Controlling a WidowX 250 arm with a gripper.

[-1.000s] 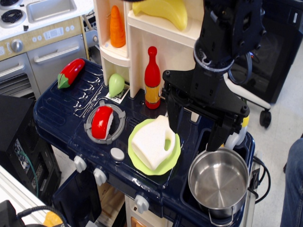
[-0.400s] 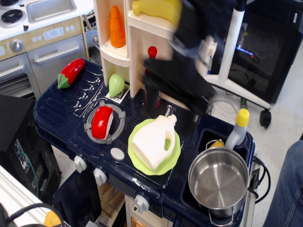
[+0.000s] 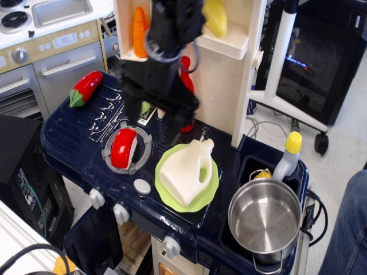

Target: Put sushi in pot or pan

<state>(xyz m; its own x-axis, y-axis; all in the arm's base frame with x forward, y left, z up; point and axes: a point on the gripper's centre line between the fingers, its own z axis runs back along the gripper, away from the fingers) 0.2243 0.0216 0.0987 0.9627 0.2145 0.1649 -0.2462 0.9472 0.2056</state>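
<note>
Observation.image shows the sushi (image 3: 124, 148), glossy red over white, lying on a grey burner ring (image 3: 108, 153). Above it hangs the black end effector (image 3: 153, 117), jaws spread wide and holding nothing, hiding much of a red bottle (image 3: 186, 86). Far right sits the shiny round steel pot (image 3: 264, 218).

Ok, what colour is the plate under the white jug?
Lime green plate, clearest in the observation.image view.

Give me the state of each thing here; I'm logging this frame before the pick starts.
sushi: on the grey burner ring, not grasped.
steel pot: upright in the sink, empty.
end effector: above the sushi, holding nothing; open or shut unclear.
white jug: lying on the green plate.
chili pepper: lying on the stovetop.
yellow-capped bottle: upright behind the pot.
</note>
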